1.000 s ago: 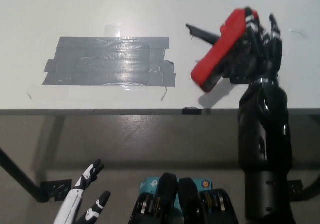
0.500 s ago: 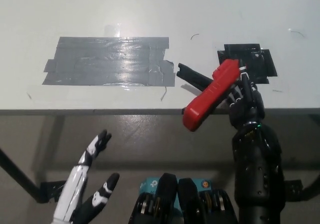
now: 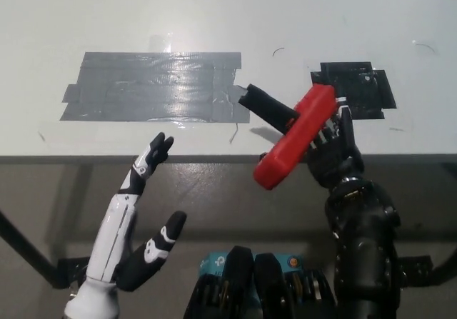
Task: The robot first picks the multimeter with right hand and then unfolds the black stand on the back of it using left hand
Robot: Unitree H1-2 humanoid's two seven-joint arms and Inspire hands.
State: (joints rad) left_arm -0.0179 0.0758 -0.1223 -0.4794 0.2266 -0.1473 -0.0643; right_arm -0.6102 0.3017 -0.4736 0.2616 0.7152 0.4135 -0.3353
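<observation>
Nearest to us, lower left: the white left robot hand, fingers spread apart and grasping nothing, raised below the counter edge and well apart from its target.

Lower right, a little farther: the black right robot hand, clenched around the red multimeter. The multimeter is lifted clear of the counter, tilted, its low end hanging out past the counter edge. A black stand juts from its upper end toward the left; we cannot tell how far it is folded out.

Farther, on the counter: a grey tape patch to the left, a black tape patch to the right, just behind the multimeter.

Risks, as we judge them: the grip sits at one side of the multimeter, so a push from the left robot hand on the stand could twist it within the fingers or knock it loose, and it would fall past the counter edge. The spread fingers may also slip off so narrow a stand.
</observation>
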